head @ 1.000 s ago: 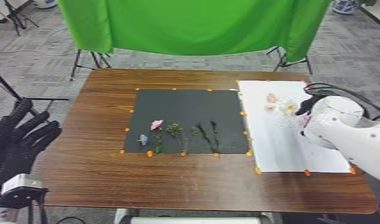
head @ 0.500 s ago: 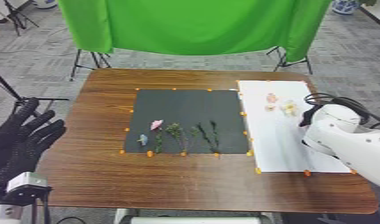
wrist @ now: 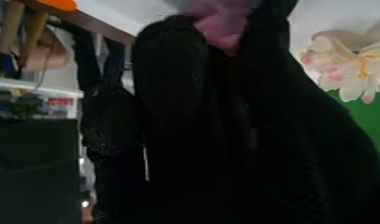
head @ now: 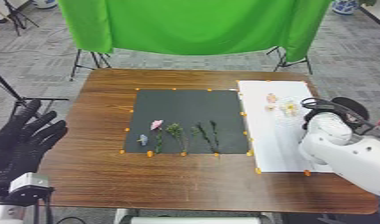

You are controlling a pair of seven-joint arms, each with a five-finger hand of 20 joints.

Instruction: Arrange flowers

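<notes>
Wooden table (head: 89,170), bunch of flowers (head: 157,125) on the dark mat (head: 182,105)
Left hand (head: 18,150) spread wide, right hand (head: 306,120) pinching some pink flower (wrist: 220,24)

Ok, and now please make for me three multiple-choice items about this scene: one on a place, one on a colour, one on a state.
1. Where does the small blue flower lie?
A) On the white sheet
B) On the dark mat
C) On the floor

2. What colour is the hanging cloth?
A) Red
B) Yellow
C) Green

3. How is the left hand?
A) Open
B) Closed in a fist
C) Curled round a stem

1: B, it lies near the mat's lower left corner in the head view.
2: C, the cloth is plain green beyond the table.
3: A, its fingers are spread, with nothing in them.
</notes>
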